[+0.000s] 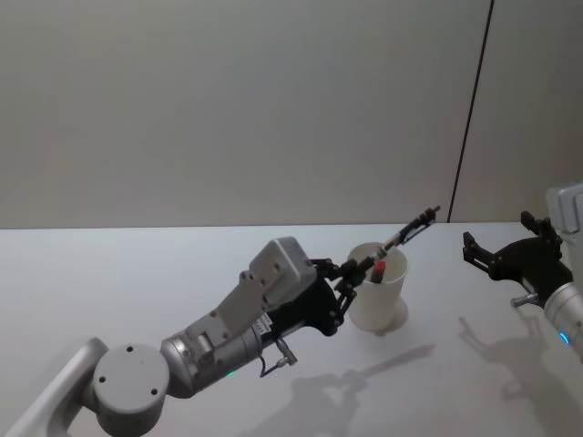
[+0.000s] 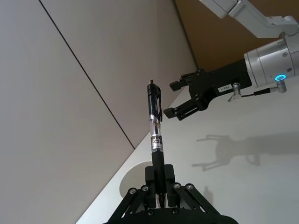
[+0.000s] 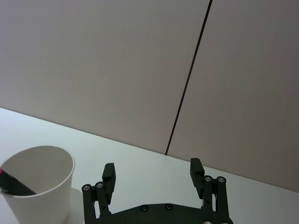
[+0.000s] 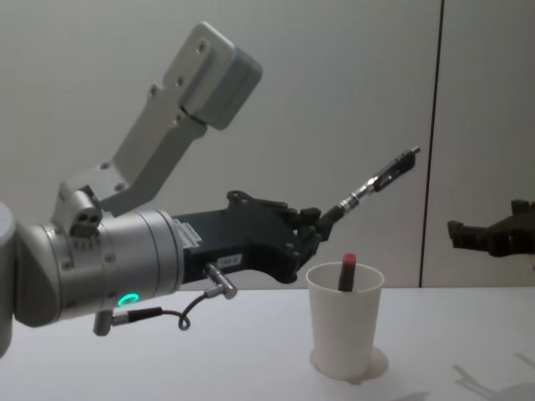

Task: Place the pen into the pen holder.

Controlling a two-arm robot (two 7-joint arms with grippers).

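We see the left claw (image 4: 316, 219) clenched on the lower end of the pen (image 4: 376, 185), just above and beside the rim of the pen holder (image 4: 344, 334) on the desk (image 1: 137, 273); the right claw (image 3: 153, 167) hangs released, well off to the right; we judge that letting go now would drop the pen across the rim or knock the light cup over, and the red-capped marker (image 4: 347, 271) inside may block it; the pen's long axis slants, clip end up and rightward, writing end in the claw
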